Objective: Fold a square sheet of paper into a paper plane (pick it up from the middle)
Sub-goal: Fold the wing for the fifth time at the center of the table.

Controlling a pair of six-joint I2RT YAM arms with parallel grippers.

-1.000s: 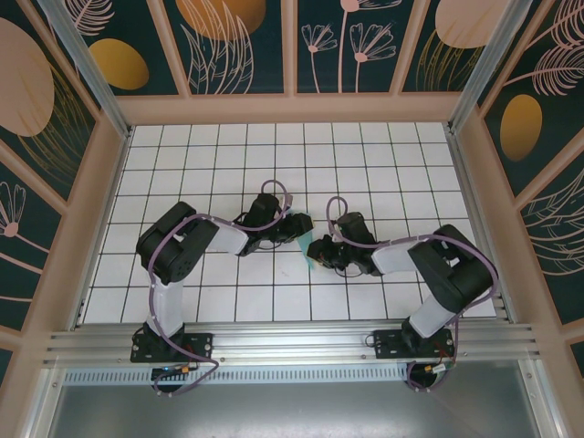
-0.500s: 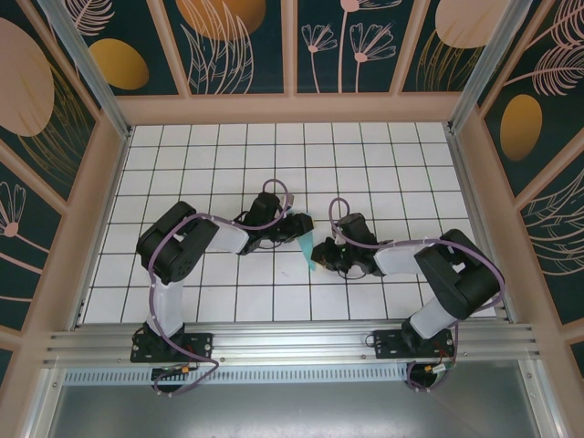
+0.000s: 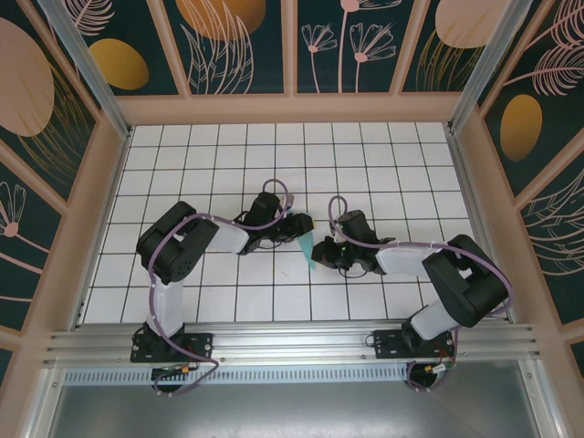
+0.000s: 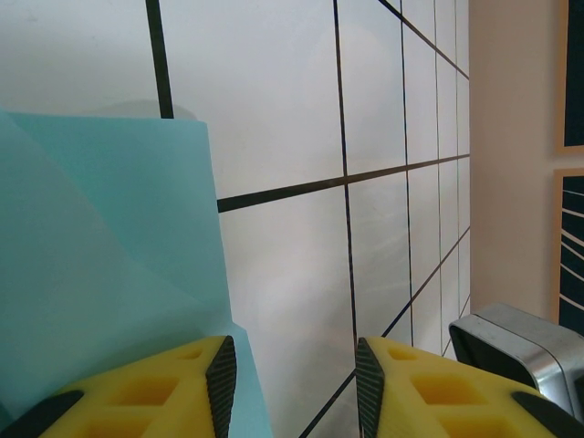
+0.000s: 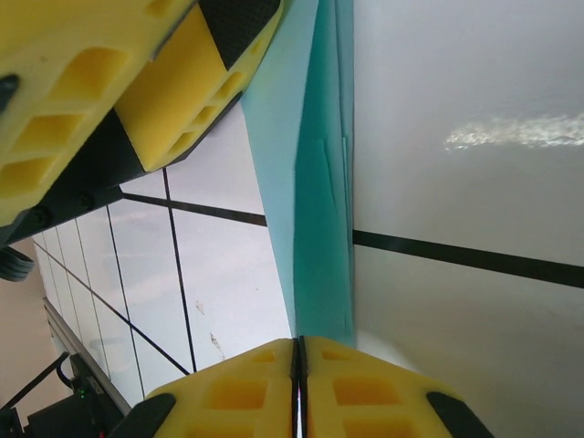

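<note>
The folded turquoise paper [image 3: 307, 246] stands on edge as a narrow pointed shape between the two grippers, near the middle of the white grid table [image 3: 228, 164]. My right gripper [image 3: 321, 254] is shut on its near end. In the right wrist view the paper [image 5: 319, 228] rises from the closed fingertips [image 5: 298, 345], and the left gripper's yellow finger [image 5: 182, 100] is against its far part. My left gripper [image 3: 297, 226] is open. In the left wrist view the paper [image 4: 100, 274] lies beside and behind the left finger, and the gap [image 4: 292, 365] holds only table.
A wooden frame with painted panels [image 3: 292, 108] walls in the table on three sides. An aluminium rail [image 3: 292, 342] runs along the near edge by the arm bases. A grey metal housing [image 4: 520, 347] sits right of the left gripper's fingers.
The paper is still a visible upright pointed shape. The right arm's elbow has swung to the right, and the left gripper has barely moved.
</note>
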